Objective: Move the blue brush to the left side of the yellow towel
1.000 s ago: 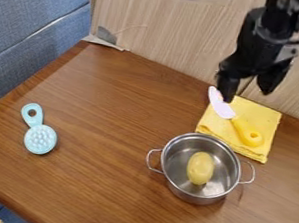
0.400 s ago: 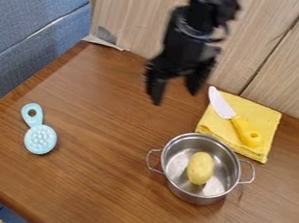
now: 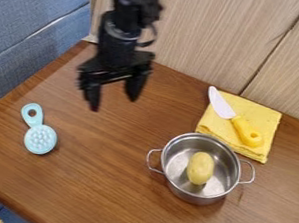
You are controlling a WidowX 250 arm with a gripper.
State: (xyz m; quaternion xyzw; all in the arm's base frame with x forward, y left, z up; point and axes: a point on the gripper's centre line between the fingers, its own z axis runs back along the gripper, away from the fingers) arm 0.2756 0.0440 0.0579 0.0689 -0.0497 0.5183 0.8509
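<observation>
Over the upper left part of the table hangs the black gripper (image 3: 114,106), open, its two fingers apart with nothing between them. The light blue brush (image 3: 40,139) lies at the table's left, its looped handle toward the back, below and left of the gripper. A folded yellow towel (image 3: 262,118) is at the back right, well to the right of both. On the towel rests a knife with a white blade and a yellow handle (image 3: 247,132).
A steel pot (image 3: 173,184) with two side handles stands in front of the towel, holding a yellow potato-like object (image 3: 200,168). Wooden panels (image 3: 207,39) rise behind the table (image 3: 103,189); a blue padded surface (image 3: 26,35) borders it on the left.
The gripper has swung left, from above the towel's back left corner to the table's upper left part. Brush, towel, knife and pot have stayed put.
</observation>
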